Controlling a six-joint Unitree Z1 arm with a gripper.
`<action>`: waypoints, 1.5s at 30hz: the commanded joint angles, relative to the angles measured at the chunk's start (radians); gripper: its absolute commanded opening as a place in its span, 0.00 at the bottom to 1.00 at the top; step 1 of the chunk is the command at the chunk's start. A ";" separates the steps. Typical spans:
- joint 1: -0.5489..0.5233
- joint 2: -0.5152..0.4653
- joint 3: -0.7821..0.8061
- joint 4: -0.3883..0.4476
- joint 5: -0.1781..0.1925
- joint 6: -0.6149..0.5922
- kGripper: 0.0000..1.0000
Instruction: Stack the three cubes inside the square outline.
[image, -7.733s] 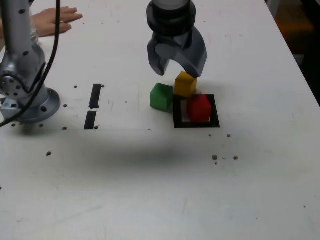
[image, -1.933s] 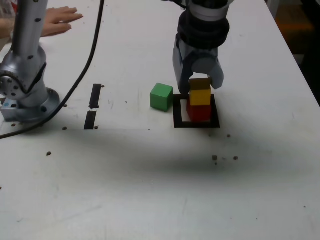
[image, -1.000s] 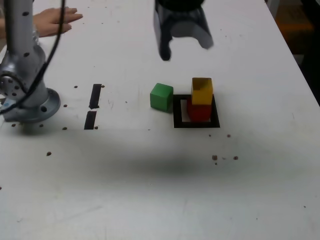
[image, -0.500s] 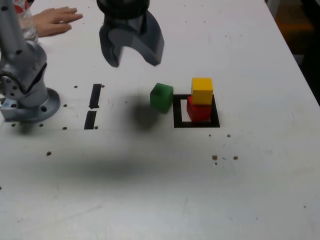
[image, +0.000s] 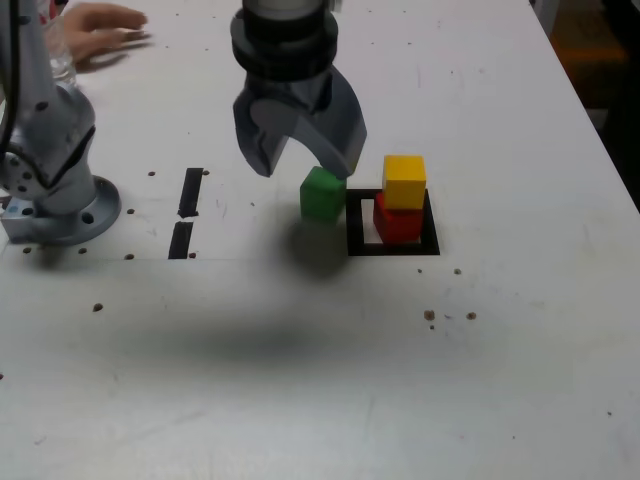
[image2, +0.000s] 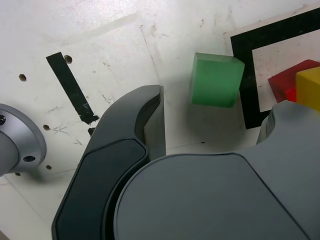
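Note:
The yellow cube (image: 404, 181) sits on the red cube (image: 397, 221), and both stand inside the black tape square outline (image: 392, 248). Just outside the outline, on the exterior view's left, the green cube (image: 322, 195) rests on the table. My gripper (image: 305, 160) hangs open just above and behind the green cube, holding nothing. From the wrist, the green cube (image2: 216, 80) lies ahead between the open fingers (image2: 150, 120), with the outline (image2: 250, 90), the red cube (image2: 285, 85) and the yellow cube (image2: 309, 86) beside it.
The arm's round metal base (image: 60, 205) stands at the exterior view's left. Two short black tape strips (image: 187, 210) lie beside it. A person's hand (image: 100, 25) rests on the table's far left corner. Small dark specks dot the white table.
The gripper, open and empty, has swung from above the stack to the exterior view's left, then come back right and down over the green cube. The hand has shifted slightly.

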 joint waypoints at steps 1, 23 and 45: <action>-0.002 0.014 0.004 -0.009 0.000 0.004 0.77; 0.025 0.166 0.030 -0.111 -0.019 0.024 0.74; 0.078 0.155 0.115 -0.249 -0.035 0.023 0.10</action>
